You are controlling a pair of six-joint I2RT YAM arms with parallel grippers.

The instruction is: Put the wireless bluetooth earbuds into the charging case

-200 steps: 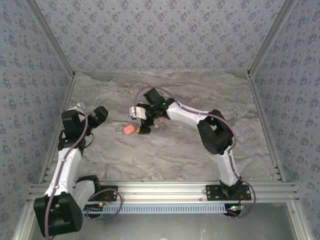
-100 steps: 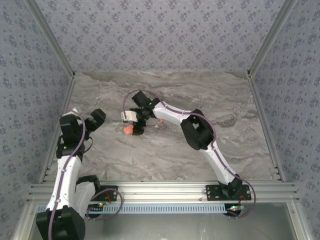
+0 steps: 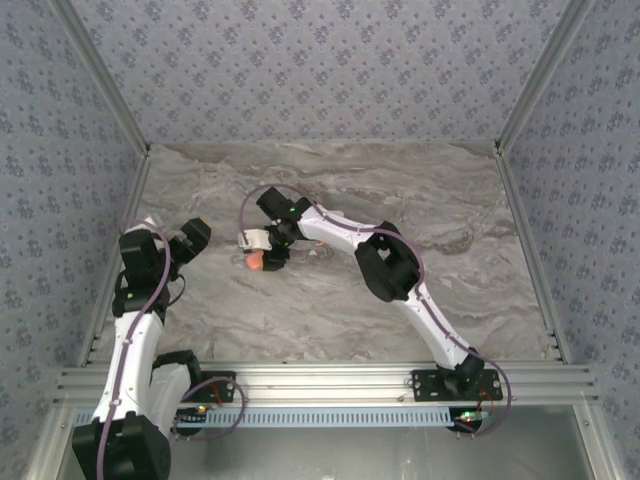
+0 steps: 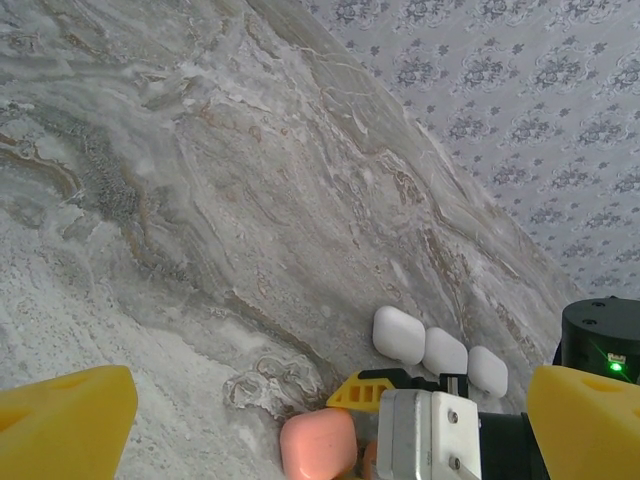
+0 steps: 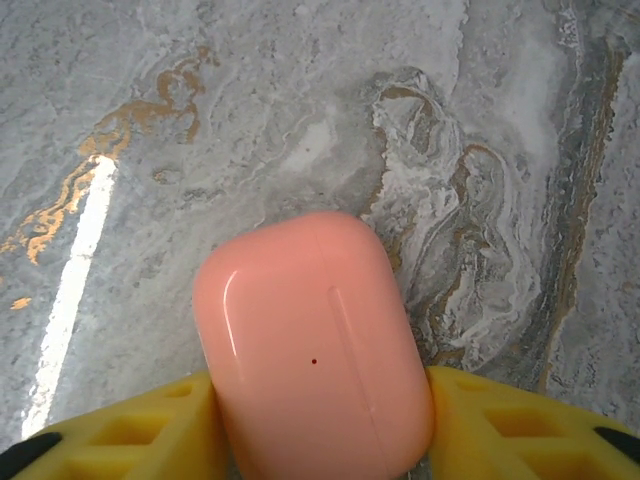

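On the marbled table [image 3: 400, 190], seen from overhead, the salmon-pink charging case [image 3: 255, 264] lies toward 9 o'clock of the tabletop's middle. The right arm stretches across from its base at 5 o'clock, and the right gripper [image 3: 266, 256] sits down on the case. The left gripper [image 3: 197, 233] hangs at about 9 o'clock of the case, apart from it, near the left wall. How far its claw is spread cannot be judged from this height. In the left wrist view, its two yellow fingertips [image 4: 62, 425] stand at the bottom corners of the frame, at 7 and 5 o'clock. The claw is spread wide with nothing between its fingers. Ahead of it the charging case rests flat on the marble, and one yellow finger [image 4: 365, 388] of the right gripper sits just at 1 o'clock of the case. Three white cases [image 4: 445, 350] lie farther on in a touching row, also toward 1 o'clock of the pink case. In the right wrist view, the charging case lies lid side up on the marble at 6 o'clock. Its seam and a tiny dark dot face the camera. The right claw's yellow fingers [image 5: 130, 425] press against its two long sides at 8 and 4 o'clock, narrowed onto it and gripping it.
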